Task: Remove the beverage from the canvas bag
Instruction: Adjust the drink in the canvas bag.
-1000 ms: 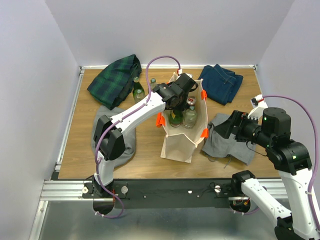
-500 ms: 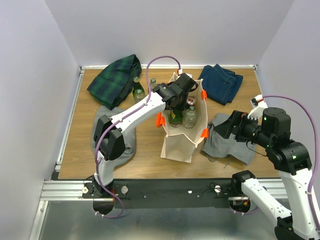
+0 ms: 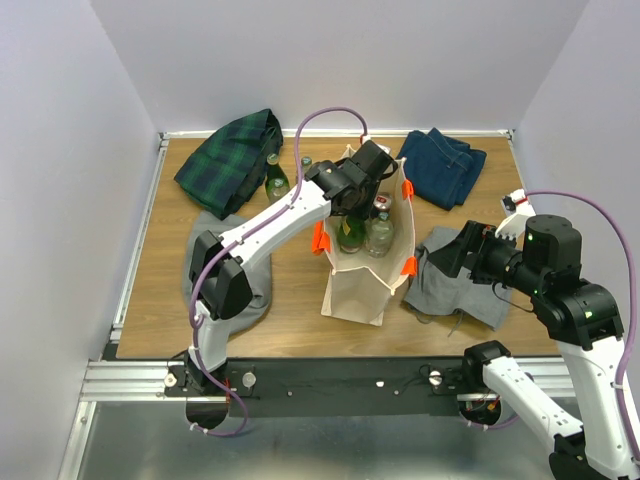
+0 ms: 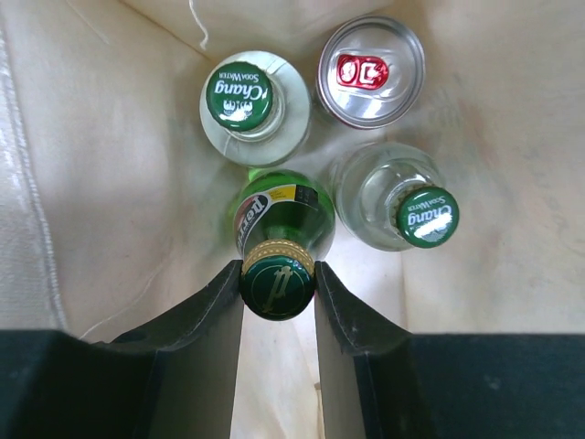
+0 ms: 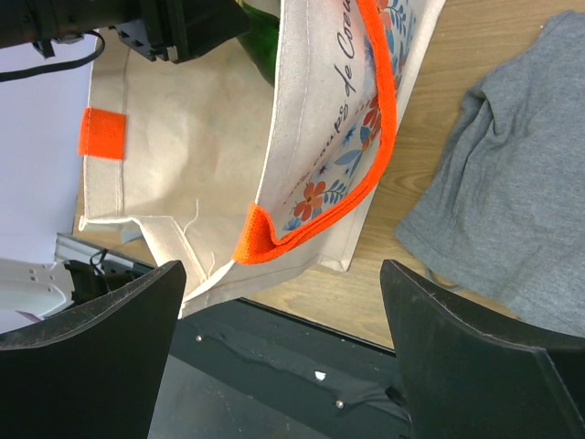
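The green beverage bottle (image 4: 283, 215) stands upright at the 9 o'clock side inside the canvas bag (image 3: 352, 290), its cap clamped by the left gripper (image 4: 277, 274) directly above, while the spread-jawed right gripper (image 5: 281, 274) hangs well off at 3 o'clock.

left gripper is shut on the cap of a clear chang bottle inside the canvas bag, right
No: the left gripper is shut on the cap of the green bottle inside the canvas bag, as the left wrist view shows.
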